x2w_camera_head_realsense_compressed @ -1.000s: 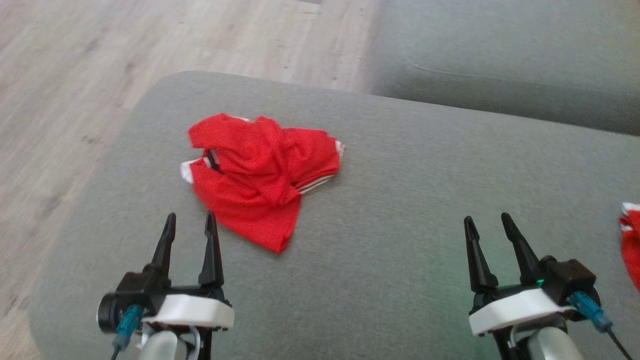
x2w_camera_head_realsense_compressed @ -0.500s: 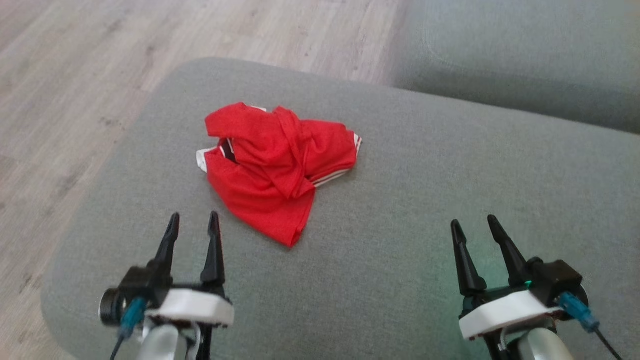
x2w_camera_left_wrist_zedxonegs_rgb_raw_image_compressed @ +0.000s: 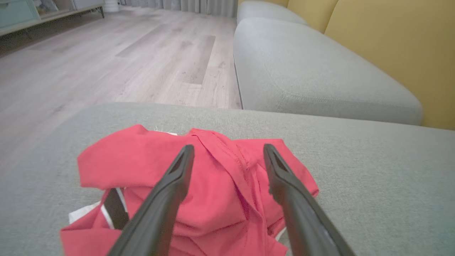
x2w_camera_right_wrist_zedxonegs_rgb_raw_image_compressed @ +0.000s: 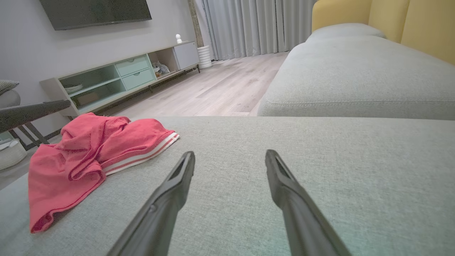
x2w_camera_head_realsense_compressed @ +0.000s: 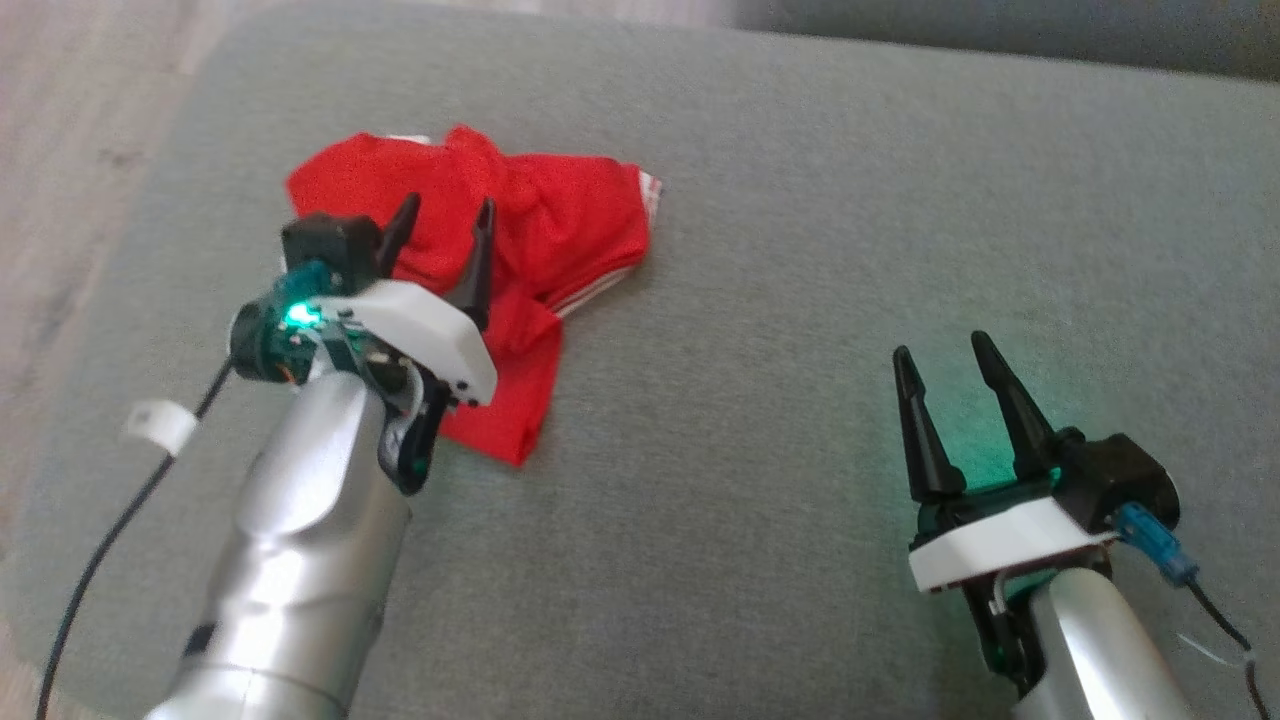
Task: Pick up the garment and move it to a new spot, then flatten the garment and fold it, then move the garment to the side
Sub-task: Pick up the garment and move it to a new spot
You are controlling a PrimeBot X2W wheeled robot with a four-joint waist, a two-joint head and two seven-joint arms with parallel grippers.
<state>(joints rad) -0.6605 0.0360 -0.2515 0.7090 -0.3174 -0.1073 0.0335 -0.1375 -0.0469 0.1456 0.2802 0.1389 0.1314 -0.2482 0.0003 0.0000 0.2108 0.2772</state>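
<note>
The garment (x2w_camera_head_realsense_compressed: 560,215) is a crumpled red piece with white stripes, lying on the grey sofa cushion (x2w_camera_head_realsense_compressed: 850,250) toward its left end. My left gripper (x2w_camera_head_realsense_compressed: 447,212) hovers over the garment's middle, open, fingers spread above the folds with nothing between them. In the left wrist view the garment (x2w_camera_left_wrist_zedxonegs_rgb_raw_image_compressed: 220,192) lies right under the open left gripper (x2w_camera_left_wrist_zedxonegs_rgb_raw_image_compressed: 227,151). My right gripper (x2w_camera_head_realsense_compressed: 937,347) is open over bare cushion well to the right. The right wrist view has the garment (x2w_camera_right_wrist_zedxonegs_rgb_raw_image_compressed: 89,156) at the left, away from the open right gripper (x2w_camera_right_wrist_zedxonegs_rgb_raw_image_compressed: 230,156).
The cushion's left edge drops to a wooden floor (x2w_camera_head_realsense_compressed: 50,120). A second grey cushion (x2w_camera_left_wrist_zedxonegs_rgb_raw_image_compressed: 312,71) lies beyond, with a yellow backrest (x2w_camera_left_wrist_zedxonegs_rgb_raw_image_compressed: 398,46). A TV cabinet (x2w_camera_right_wrist_zedxonegs_rgb_raw_image_compressed: 117,76) stands across the room. Bare cushion spreads to the right of the garment.
My left arm has reached forward from the near edge to above the garment. The head camera has tilted down and shifted, so the whole scene sits differently. The right gripper has barely moved.
</note>
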